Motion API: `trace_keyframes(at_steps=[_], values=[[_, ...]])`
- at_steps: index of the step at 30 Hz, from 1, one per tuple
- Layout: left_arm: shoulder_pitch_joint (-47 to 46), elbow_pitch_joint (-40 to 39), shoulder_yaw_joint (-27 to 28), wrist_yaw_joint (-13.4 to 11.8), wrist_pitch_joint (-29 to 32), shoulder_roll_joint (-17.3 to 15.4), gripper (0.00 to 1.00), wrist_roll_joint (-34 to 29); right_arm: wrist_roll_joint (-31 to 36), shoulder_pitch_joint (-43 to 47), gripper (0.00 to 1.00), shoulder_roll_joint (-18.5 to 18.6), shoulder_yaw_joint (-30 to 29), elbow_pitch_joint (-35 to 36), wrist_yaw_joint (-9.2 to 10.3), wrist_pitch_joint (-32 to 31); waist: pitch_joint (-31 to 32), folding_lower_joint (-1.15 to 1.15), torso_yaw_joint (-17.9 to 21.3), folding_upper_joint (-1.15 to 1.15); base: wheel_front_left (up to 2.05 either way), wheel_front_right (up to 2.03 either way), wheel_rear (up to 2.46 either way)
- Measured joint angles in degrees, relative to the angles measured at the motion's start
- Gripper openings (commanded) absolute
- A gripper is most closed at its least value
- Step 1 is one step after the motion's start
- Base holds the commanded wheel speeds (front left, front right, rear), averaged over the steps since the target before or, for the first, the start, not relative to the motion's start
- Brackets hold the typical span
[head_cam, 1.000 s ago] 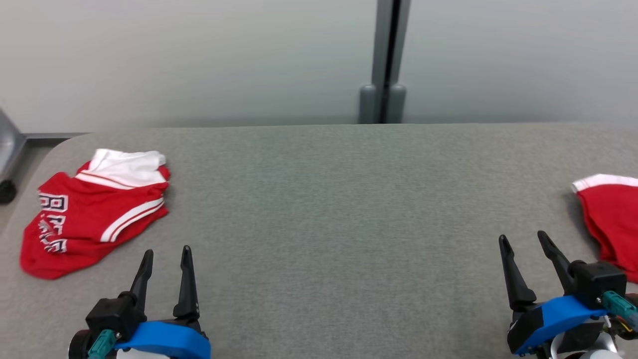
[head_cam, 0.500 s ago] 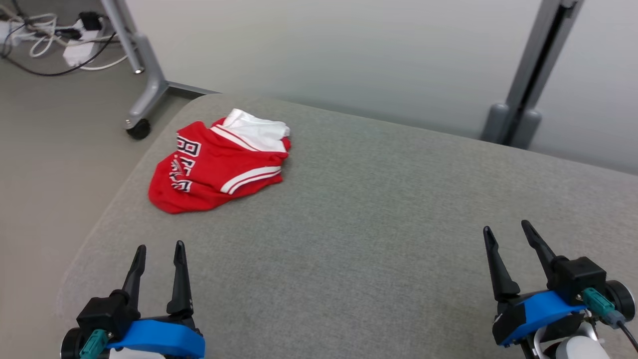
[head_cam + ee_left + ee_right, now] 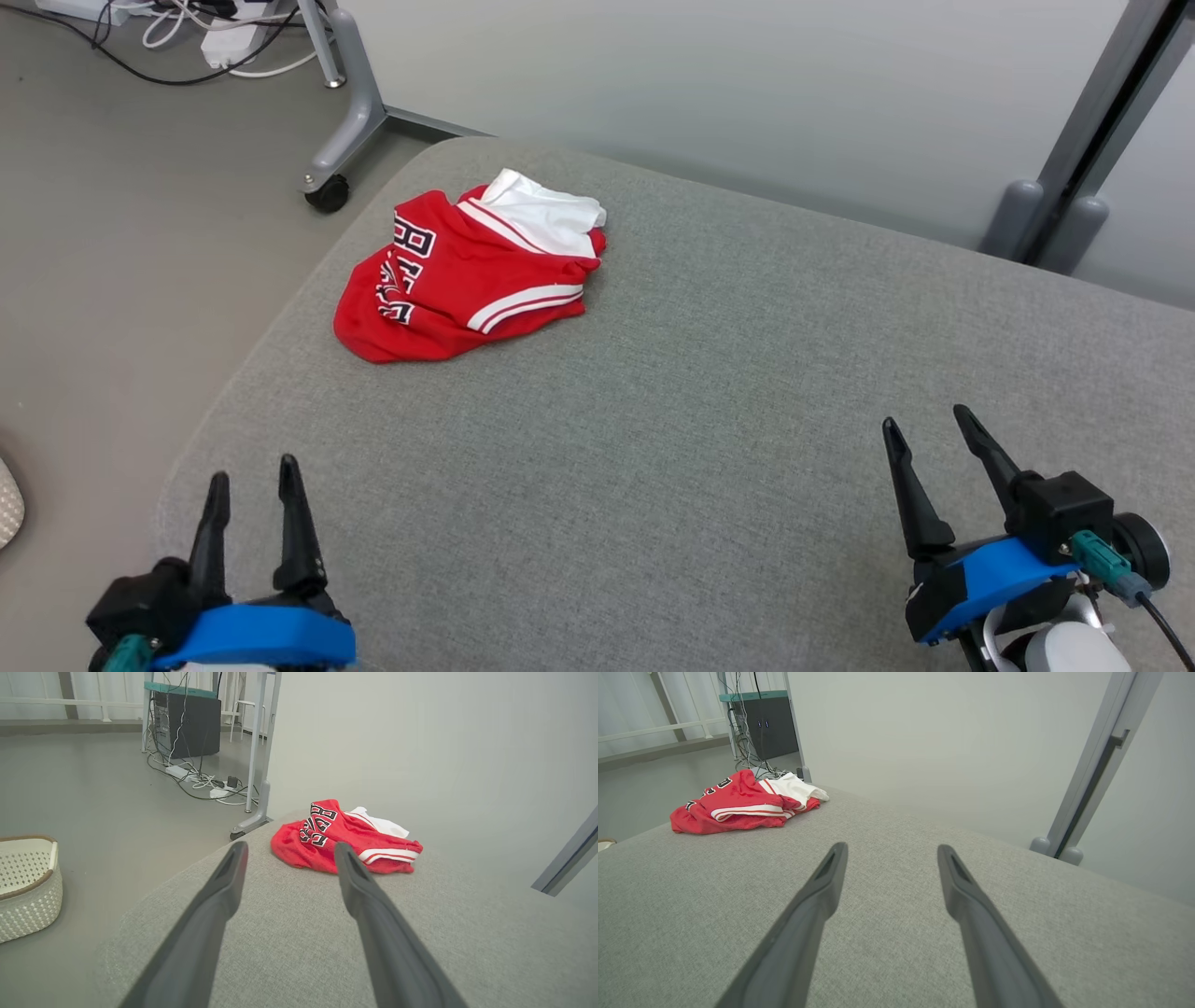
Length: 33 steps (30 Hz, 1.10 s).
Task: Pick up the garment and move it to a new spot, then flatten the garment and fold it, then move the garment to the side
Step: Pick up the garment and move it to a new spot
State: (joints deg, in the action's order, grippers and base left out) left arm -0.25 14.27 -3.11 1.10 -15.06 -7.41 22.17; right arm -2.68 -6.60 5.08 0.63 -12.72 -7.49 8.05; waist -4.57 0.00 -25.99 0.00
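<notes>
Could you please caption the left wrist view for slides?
Open left gripper faces crumpled red garment on grey table.

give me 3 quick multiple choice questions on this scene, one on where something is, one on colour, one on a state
1. Where on the table does the garment lie?
A. near the far left corner
B. in the middle
C. at the near right edge

2. What colours is the garment?
A. blue and yellow
B. red with white parts and stripes
C. all black

3. How do the left gripper and the right gripper stand?
A. both open, holding nothing
B. left shut on the garment
C. right shut on the garment

Answers:
1 A: the head view shows it by the table's rounded far left corner.
2 B: red cloth with white stripes and a white part shows in all three views.
3 A: each pair of fingers is spread over bare table, apart from the garment.
</notes>
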Motion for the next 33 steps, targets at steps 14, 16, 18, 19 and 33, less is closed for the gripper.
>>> trace_keyframes(at_steps=[14,16,18,19,33], values=[[-25.1,2.0,5.7,-1.3,19.6,-9.3,1.00,6.7,0.5,-3.3,1.00,2.7,4.8,9.2,0.00,-3.9,-11.3,0.00,6.7,0.00,0.00,0.00,0.00],[-29.0,5.9,6.0,-1.4,22.8,-10.7,1.00,7.5,0.5,-5.0,1.00,3.1,7.0,11.0,0.00,-4.5,-14.5,0.01,9.3,0.00,0.00,0.00,0.00],[-31.9,9.8,6.6,-1.4,25.4,-11.8,1.00,8.9,0.5,-6.5,1.00,3.6,8.5,12.4,0.00,-5.1,-17.3,0.02,12.0,0.00,0.00,0.00,0.00],[-33.0,11.9,7.4,-1.5,26.8,-12.6,1.00,9.5,0.5,-7.1,1.00,3.8,9.3,13.1,0.00,-5.3,-18.6,0.02,13.4,0.00,0.00,0.00,0.00],[-36.9,25.2,12.0,-6.2,46.2,-18.5,0.40,16.4,-0.8,-9.4,1.00,3.4,9.2,14.0,0.00,-3.1,-23.5,0.00,23.9,0.00,0.00,0.00,0.00]])
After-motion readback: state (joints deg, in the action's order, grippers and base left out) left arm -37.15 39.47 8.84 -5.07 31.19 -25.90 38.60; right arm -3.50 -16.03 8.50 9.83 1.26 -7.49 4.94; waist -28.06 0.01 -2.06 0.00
